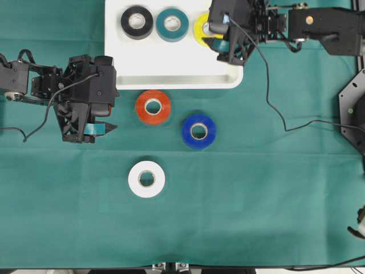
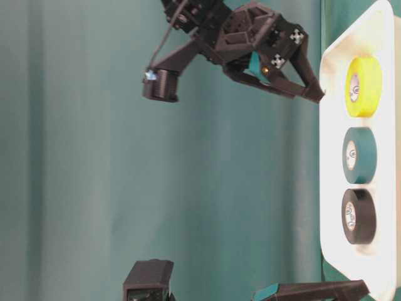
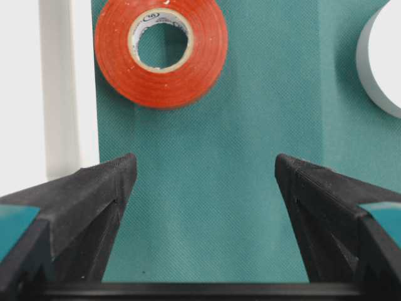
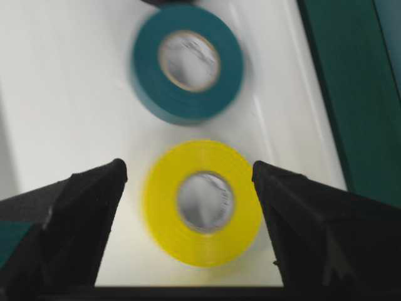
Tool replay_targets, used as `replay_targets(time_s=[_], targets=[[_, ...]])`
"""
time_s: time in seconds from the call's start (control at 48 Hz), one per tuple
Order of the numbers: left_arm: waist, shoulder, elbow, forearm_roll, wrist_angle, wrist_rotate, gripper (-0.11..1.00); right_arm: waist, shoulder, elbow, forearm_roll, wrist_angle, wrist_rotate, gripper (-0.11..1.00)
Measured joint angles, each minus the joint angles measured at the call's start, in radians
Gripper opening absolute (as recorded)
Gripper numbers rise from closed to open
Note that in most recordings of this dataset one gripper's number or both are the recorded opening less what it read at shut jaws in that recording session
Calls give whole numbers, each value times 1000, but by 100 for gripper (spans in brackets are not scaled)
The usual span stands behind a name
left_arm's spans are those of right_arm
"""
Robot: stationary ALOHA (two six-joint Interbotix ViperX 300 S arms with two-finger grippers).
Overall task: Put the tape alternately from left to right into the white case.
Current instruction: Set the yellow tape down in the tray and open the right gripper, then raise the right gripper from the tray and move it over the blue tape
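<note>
Overhead: white case (image 1: 171, 77) sits at 12 o'clock on the green cloth (image 1: 256, 200), w/ three rolls lying flat in a row along its far side. Black roll (image 1: 137, 21) is leftmost, teal roll (image 1: 172, 24) just beside it at its 3 o'clock, then the yellow roll (image 1: 201, 28), partly under the R arm.

R gripper (image 1: 227, 52) hangs over the case, right above the yellow roll. Jaws spread wide, nothing in them. R wrist cam confirms: yellow roll (image 4: 202, 202) lies flat on the case floor between the two fingers, clear gap both sides, no contact. Teal roll (image 4: 188, 63) is up at 12 o'clock from it, a bit blurred. Table-level view shows the R gripper (image 2: 310, 88) with tips at the case rim (image 2: 332, 56), near the yellow roll (image 2: 363, 86); teal (image 2: 359, 155) and black (image 2: 358, 216) line up after it.

Three rolls are outside the case, on the cloth. Red-orange roll (image 1: 153, 107) is just below the case's near rim. Blue roll (image 1: 199, 131) is near it at its 4 o'clock. White roll (image 1: 146, 178) is well apart at 6 o'clock from the red-orange.

L gripper (image 1: 97, 128) is at 9 o'clock of the cloth, pointing toward the red-orange roll but apart from it. Jaws parted, empty. L wrist cam: red-orange roll (image 3: 161, 50) at 12 o'clock ahead of the L fingers (image 3: 94, 188), white roll's edge (image 3: 382, 63) at 2 o'clock, case rim (image 3: 59, 88) down the left edge.
</note>
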Motion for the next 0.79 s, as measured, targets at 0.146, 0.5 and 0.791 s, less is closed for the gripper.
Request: replay_targets(time_s=[0.146,0.5,0.791], targets=[[0,0,0,0,0,2,59,51,-28,15,2,0,0,88],[-2,-2,0,2,-2,2,59,195,-77,51,2,0,3,88],[-2,-2,0,0,0,-2,59,293,-97,69,3,0,6,88]])
